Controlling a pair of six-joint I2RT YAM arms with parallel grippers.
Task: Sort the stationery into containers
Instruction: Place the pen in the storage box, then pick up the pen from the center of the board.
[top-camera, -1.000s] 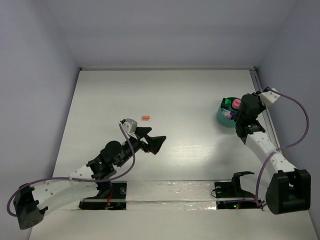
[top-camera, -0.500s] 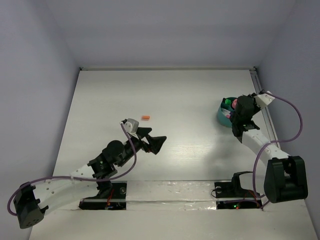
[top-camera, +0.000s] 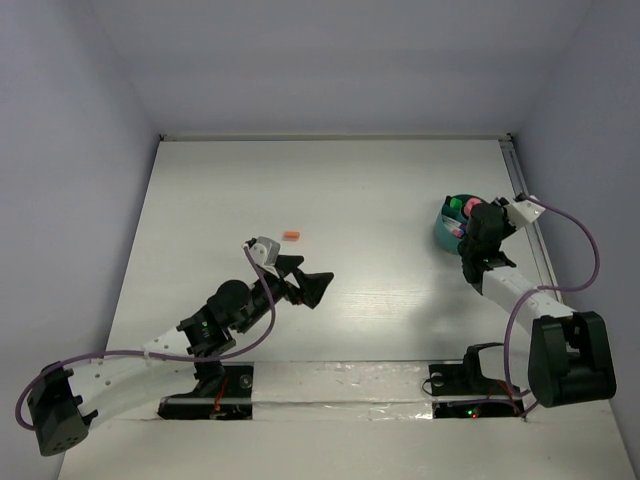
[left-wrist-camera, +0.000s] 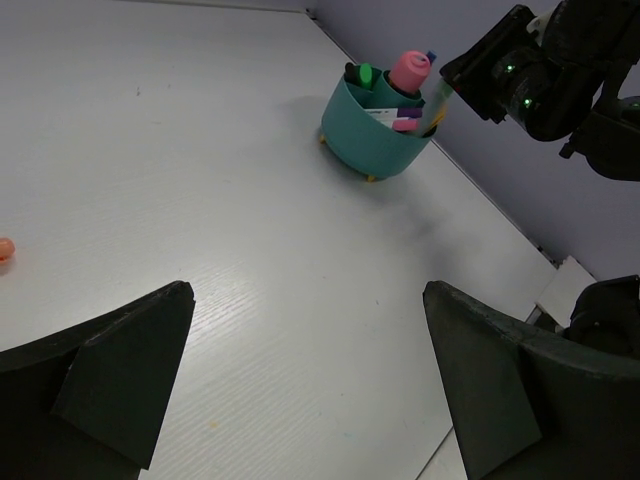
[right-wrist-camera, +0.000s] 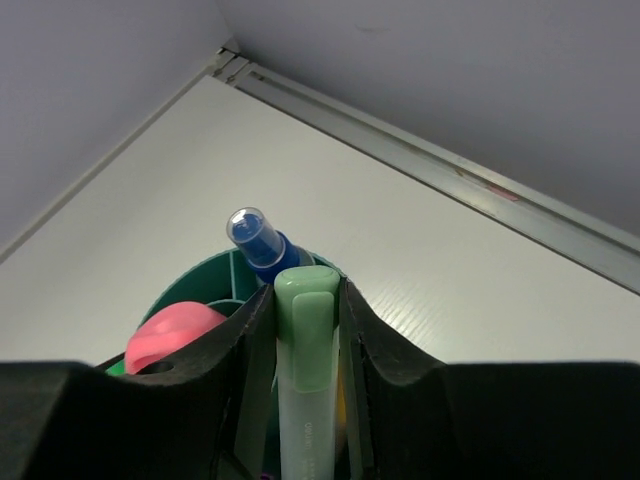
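Observation:
The round teal tub (top-camera: 446, 232) stands at the right side of the table; it also shows in the left wrist view (left-wrist-camera: 372, 135) and the right wrist view (right-wrist-camera: 190, 282). It holds a pink-capped tube (right-wrist-camera: 172, 338), a blue-capped pen (right-wrist-camera: 255, 240) and a green marker (left-wrist-camera: 365, 75). My right gripper (right-wrist-camera: 305, 292) is shut on a pale-green marker (right-wrist-camera: 305, 350), held upright over the tub's right part. My left gripper (top-camera: 310, 281) is open and empty, high over mid-table. A small orange cap (top-camera: 291, 236) lies on the table beyond it.
A metal rail (top-camera: 520, 178) runs along the table's right edge beside the tub, with a grey wall just behind it. My right arm (left-wrist-camera: 545, 70) looms over the tub in the left wrist view. The orange cap shows at that view's left edge (left-wrist-camera: 3, 248).
My right wrist has tilted and shifted a little left, closer over the tub, with the pale-green marker still in it. My left arm has barely moved.

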